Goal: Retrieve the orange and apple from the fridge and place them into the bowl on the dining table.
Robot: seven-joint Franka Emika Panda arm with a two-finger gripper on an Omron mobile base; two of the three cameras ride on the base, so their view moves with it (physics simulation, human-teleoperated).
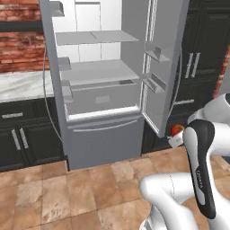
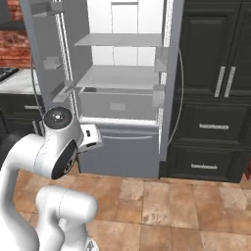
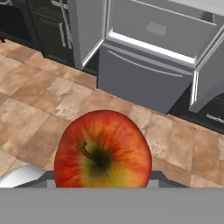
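Carrying the apple (image 3: 103, 148) pinched in my tool (image 3: 103, 186), with the open fridge (image 1: 103, 130) at twelve o'clock; next I must turn for the bowl on the dining table

The white arm is folded low, elbow bent, with the forearm rising upright in the left base view. Its hand (image 1: 176, 137) points away from the base, apparently clamped on the apple (image 3: 103, 150) (the fingertips themselves are hidden behind the fruit in the hand view).
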